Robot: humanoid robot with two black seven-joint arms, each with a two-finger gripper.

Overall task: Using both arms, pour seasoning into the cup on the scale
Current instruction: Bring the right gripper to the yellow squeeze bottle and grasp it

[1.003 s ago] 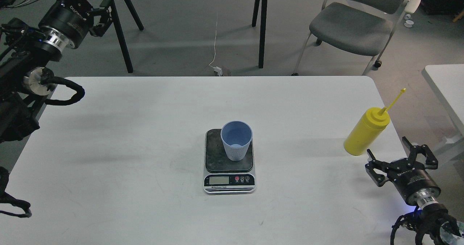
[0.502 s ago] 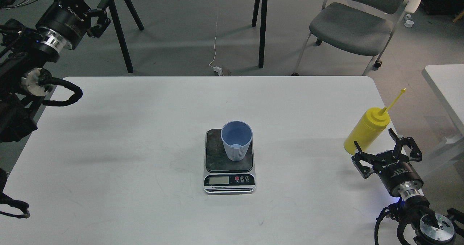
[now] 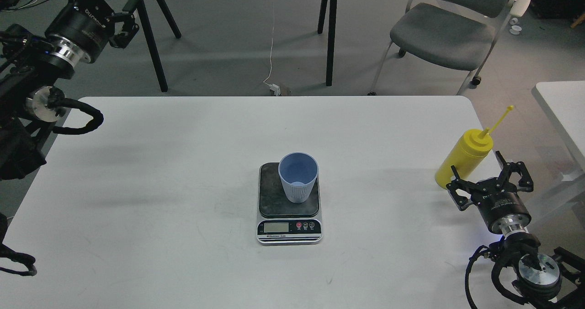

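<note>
Looking past your right gripper (image 3: 489,181), its jaws spread wide, you see the yellow squeeze bottle (image 3: 461,158) just beyond them; the blue cup (image 3: 298,181) sits on the kitchen scale (image 3: 288,217), well apart. Your left gripper (image 3: 121,23) is raised; I cannot tell its jaws.

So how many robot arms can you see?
2. The left arm reaches up at the far left, its end effector past the table's back corner. The right arm comes in at the bottom right, its end effector open right by the yellow bottle.
</note>
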